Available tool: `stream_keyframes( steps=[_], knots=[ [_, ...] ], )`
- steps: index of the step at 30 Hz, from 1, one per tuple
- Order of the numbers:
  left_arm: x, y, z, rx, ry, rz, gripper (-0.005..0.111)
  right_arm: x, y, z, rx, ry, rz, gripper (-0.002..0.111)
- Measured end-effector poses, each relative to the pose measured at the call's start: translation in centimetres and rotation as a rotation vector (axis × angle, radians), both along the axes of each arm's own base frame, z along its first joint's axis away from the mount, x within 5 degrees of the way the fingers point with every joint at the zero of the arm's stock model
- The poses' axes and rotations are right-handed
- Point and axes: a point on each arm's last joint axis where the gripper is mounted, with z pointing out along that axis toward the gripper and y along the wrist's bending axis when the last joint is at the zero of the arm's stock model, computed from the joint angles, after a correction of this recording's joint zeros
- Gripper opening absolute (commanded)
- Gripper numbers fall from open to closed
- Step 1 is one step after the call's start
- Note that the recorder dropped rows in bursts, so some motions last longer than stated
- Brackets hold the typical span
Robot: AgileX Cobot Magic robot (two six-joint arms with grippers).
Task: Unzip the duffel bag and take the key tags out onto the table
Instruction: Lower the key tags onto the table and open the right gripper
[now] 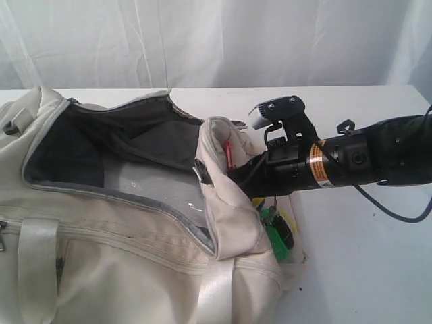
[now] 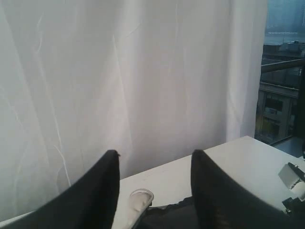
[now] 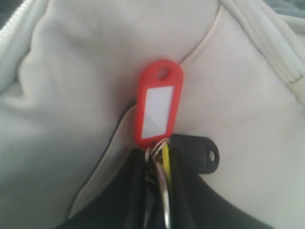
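The cream duffel bag (image 1: 101, 256) lies unzipped on the left of the white table (image 1: 364, 263), its grey lining (image 1: 135, 175) showing. My right gripper (image 1: 237, 170) reaches in from the right at the bag's end flap. It is shut on the metal rings of the key tags (image 3: 158, 102), with red, black (image 3: 202, 155) and yellow tags pressed against the cream fabric. Green and black tags (image 1: 275, 233) dangle below the gripper, beside the bag's end. My left gripper (image 2: 155, 152) is open and holds nothing. It is raised over the bag's rim (image 2: 140, 200), facing the curtain.
A white curtain (image 1: 216, 40) hangs behind the table's far edge. The right arm (image 1: 364, 158) and its cable (image 1: 398, 212) stretch over the right half of the table. A window (image 2: 281, 95) shows past the curtain in the left wrist view.
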Motion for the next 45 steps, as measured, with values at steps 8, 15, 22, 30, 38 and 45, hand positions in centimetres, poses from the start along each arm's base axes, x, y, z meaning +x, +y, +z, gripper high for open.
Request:
stream_keyframes(
  steps=[8,15,22,30,38,45],
  knots=[
    [0.0,0.0,0.0,0.002,0.002,0.004,0.051,0.6,0.9,-0.1,0.02,0.0,0.05,0.0],
    [0.0,0.0,-0.1,0.023,0.003,0.009,0.051,0.4,-3.0,4.5,-0.002,-0.05,0.021,0.0],
    [0.1,0.0,-0.3,0.047,0.012,0.009,0.051,1.4,-7.1,5.1,0.018,-0.021,-0.147,0.0],
    [0.0,0.0,-0.3,0.053,0.011,0.008,0.051,1.3,-9.9,3.2,-0.011,0.046,-0.254,0.0],
    [0.0,0.0,-0.5,0.075,0.012,0.007,0.051,0.8,-12.3,1.1,-0.082,0.088,-0.38,0.0],
    [0.0,0.0,-0.5,0.089,0.012,0.008,0.051,1.2,-13.0,-0.5,-0.137,0.115,-0.436,0.0]
  ],
)
